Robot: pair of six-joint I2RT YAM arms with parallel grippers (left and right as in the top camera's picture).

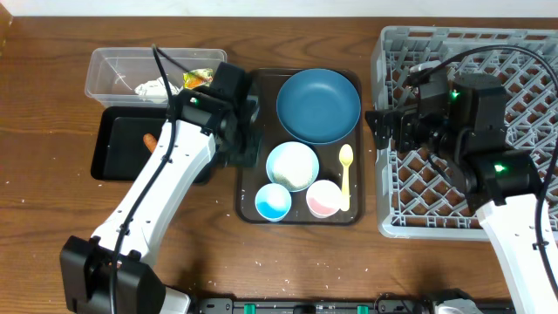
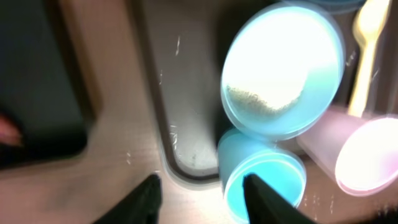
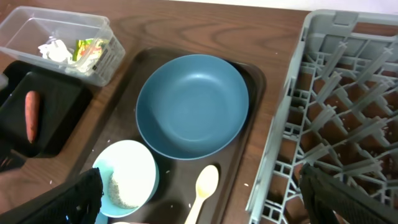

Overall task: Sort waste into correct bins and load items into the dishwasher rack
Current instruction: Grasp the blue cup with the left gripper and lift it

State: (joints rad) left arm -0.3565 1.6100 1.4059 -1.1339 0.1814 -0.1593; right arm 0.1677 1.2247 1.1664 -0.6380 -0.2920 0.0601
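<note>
The clear tub [image 1: 113, 74] holds a white napkin [image 1: 150, 87] and the green-yellow wrapper [image 1: 197, 78]. The black tray [image 1: 118, 144] holds the carrot [image 1: 150, 140]. The dark-blue plate [image 1: 318, 105], the pale blue bowl [image 1: 291, 166] with rice [image 2: 264, 99], the blue cup [image 1: 273, 202], the pink cup [image 1: 323, 199] and the yellow spoon [image 1: 345, 174] sit on the brown serving tray. My left gripper [image 2: 202, 199] is open and empty above that tray's left edge, next to the blue cup [image 2: 261, 177]. My right gripper [image 3: 208, 202] is open and empty, high over the left rim of the rack [image 1: 523, 52].
The brown serving tray [image 1: 253, 187] lies between the two bins and the grey rack. Loose white grains are scattered on the wooden table in front of the tray. The rack [image 3: 348, 124] holds no dishes.
</note>
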